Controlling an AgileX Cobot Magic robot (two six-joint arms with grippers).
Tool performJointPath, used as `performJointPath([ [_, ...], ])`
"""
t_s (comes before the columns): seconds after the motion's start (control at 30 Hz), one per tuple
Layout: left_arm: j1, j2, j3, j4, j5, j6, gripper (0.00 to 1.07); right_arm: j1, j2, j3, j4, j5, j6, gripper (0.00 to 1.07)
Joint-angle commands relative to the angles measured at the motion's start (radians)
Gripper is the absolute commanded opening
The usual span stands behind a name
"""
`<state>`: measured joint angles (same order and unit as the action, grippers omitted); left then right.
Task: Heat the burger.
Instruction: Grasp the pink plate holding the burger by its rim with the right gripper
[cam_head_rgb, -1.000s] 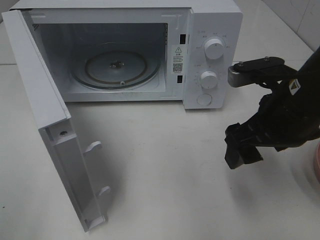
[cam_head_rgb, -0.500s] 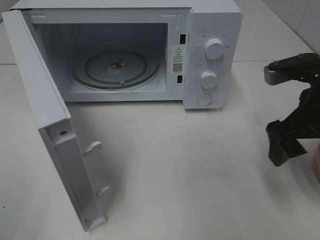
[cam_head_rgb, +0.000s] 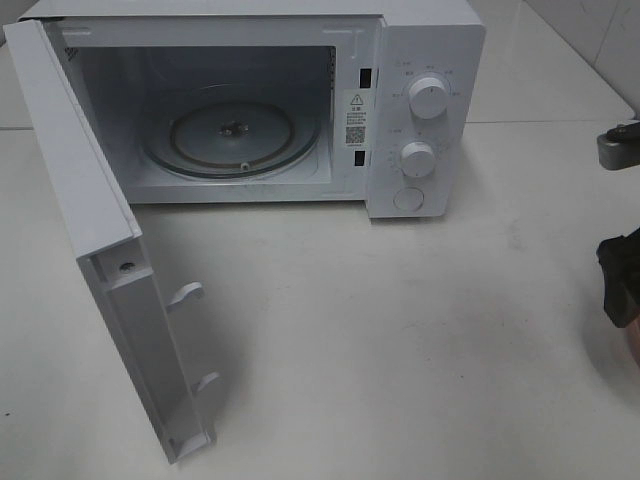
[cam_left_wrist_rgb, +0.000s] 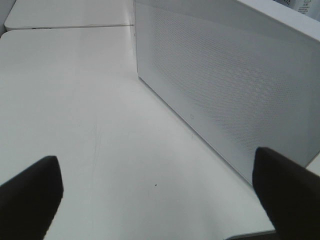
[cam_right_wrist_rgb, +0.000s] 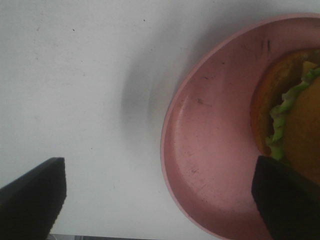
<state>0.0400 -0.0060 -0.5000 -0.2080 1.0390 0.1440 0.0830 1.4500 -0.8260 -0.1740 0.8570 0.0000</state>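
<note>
The burger (cam_right_wrist_rgb: 292, 120), a golden-brown bun with frilly green lettuce, lies on a round pink plate (cam_right_wrist_rgb: 210, 150) and shows only in the right wrist view, cut off by the picture's edge. My right gripper (cam_right_wrist_rgb: 160, 200) hangs open above the plate's rim and the white table, nothing between its fingers (cam_right_wrist_rgb: 32, 192). In the high view only a dark piece of this gripper (cam_head_rgb: 622, 288) shows at the far right edge. My left gripper (cam_left_wrist_rgb: 160, 200) is open over bare table beside the microwave's perforated door; the high view does not show it.
The white microwave (cam_head_rgb: 430, 60) stands at the back with its door (cam_head_rgb: 90, 230) swung wide open toward the front left. Its glass turntable (cam_head_rgb: 232, 130) carries nothing. White table (cam_head_rgb: 380, 340) stretches in front of it.
My right arm has swung to the right, from in front of the microwave's knobs to the far right edge of the high view. The microwave and its door have not moved.
</note>
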Motion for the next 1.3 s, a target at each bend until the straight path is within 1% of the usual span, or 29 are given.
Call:
performJointPath([
  [0.03,0.001,-0.023,0.003,-0.002,-0.01,-0.002,0.98,-0.014,0.049,-0.001,-0.01,-0.004,-0.008,0.95],
  [0.17,0.001,-0.023,0.003,-0.002,-0.01,-0.002,0.98,-0.014,0.083,0.002,-0.011,-0.03,0.0,0.95],
  [0.27,0.001,-0.023,0.003,-0.002,-0.01,-0.002,0.98,-0.026,0.117,0.027,-0.022,-0.085,0.0,0.94],
  [0.3,0.001,-0.023,0.003,-0.002,-0.01,-0.002,0.98,-0.038,0.137,0.05,-0.041,-0.121,0.023,0.94],
  [0.47,0.001,-0.023,0.003,-0.002,-0.01,-0.002,0.98,-0.048,0.181,0.096,-0.056,-0.185,0.052,0.94],
  [0.6,0.001,-0.023,0.003,-0.002,-0.01,-0.002,0.98,-0.048,0.236,0.106,-0.063,-0.23,0.061,0.93],
  [0.7,0.001,-0.023,0.003,-0.002,-0.01,-0.002,0.98,-0.048,0.245,0.106,-0.07,-0.24,0.066,0.93],
  [0.73,0.001,-0.023,0.003,-0.002,-0.01,-0.002,0.98,-0.056,0.264,0.106,-0.098,-0.252,0.087,0.93],
  [0.83,0.001,-0.023,0.003,-0.002,-0.01,-0.002,0.98,-0.069,0.276,0.106,-0.119,-0.265,0.111,0.92],
  [0.97,0.001,-0.023,0.003,-0.002,-0.01,-0.002,0.98,-0.082,0.276,0.111,-0.109,-0.284,0.117,0.91],
  [1.3,0.001,-0.023,0.003,-0.002,-0.01,-0.002,0.98,-0.082,0.276,0.14,-0.069,-0.302,0.094,0.88],
])
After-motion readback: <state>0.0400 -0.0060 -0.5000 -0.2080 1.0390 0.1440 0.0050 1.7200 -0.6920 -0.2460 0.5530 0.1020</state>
